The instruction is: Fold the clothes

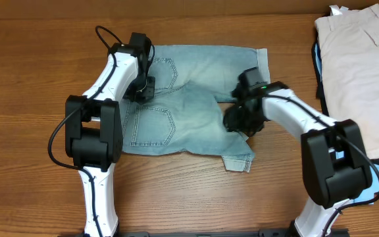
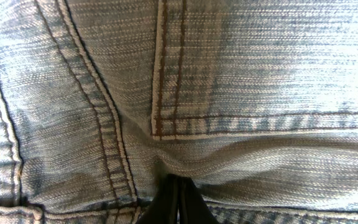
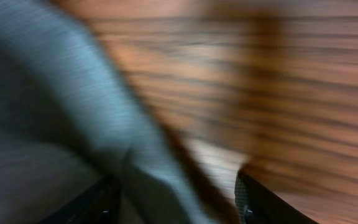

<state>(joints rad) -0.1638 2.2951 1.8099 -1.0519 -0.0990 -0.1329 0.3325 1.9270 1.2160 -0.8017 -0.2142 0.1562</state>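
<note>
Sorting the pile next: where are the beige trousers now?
Overhead view: the beige trousers lie at the right edge of the table, apart from the jeans to their left.

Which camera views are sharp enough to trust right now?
Right wrist: heavy motion blur, the jeans and table are only smears. Left wrist: sharp, denim weave and stitching crisp, evenly lit. Overhead: clear and evenly lit, no blur.

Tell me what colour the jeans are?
Faded light blue jeans, clearest from the overhead view.
</note>
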